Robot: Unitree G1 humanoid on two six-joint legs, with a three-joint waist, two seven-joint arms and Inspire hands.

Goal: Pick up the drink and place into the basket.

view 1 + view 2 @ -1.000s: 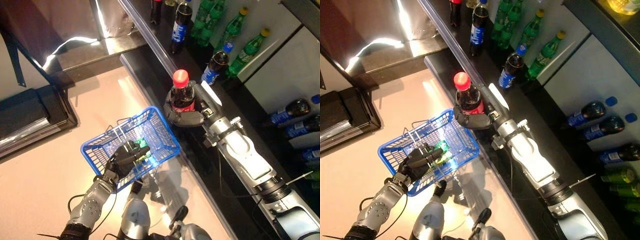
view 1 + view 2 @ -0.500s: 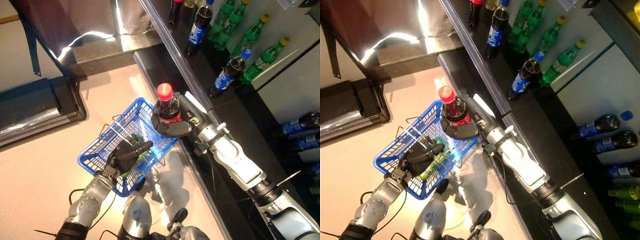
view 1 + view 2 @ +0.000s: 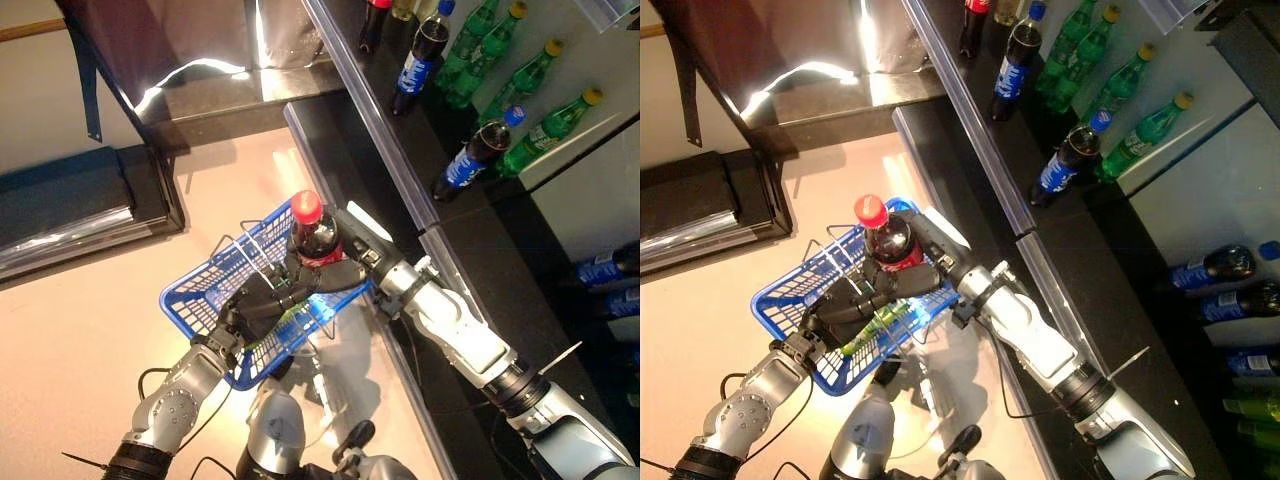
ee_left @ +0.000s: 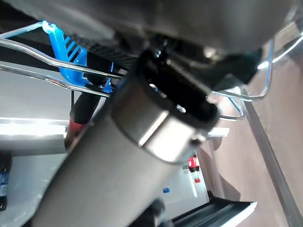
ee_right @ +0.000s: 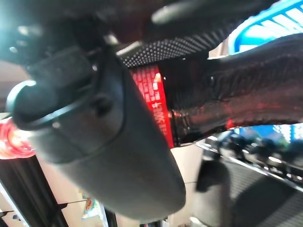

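Observation:
A dark cola bottle [image 3: 314, 233] with a red cap and red label stands upright over the blue wire-handled basket [image 3: 205, 296], and my right hand [image 3: 335, 272] is shut round its lower body. The right wrist view shows the red label [image 5: 158, 105] between the curled fingers. My left hand [image 3: 258, 306] is shut on the basket's wire handles [image 4: 57, 71] and holds the basket up off the floor. A green bottle [image 3: 872, 327] lies inside the basket, partly hidden by the left hand.
A dark shelf unit with a metal rail [image 3: 385, 130] runs along the right, carrying several cola and green bottles [image 3: 478, 155]. More bottles lie lower right [image 3: 1200, 268]. A dark low shelf stands on the pale floor at left.
My right hand has carried the cola bottle from beside the shelf leftward and down over the basket. The left hand keeps its hold on the basket. The camera has shifted.

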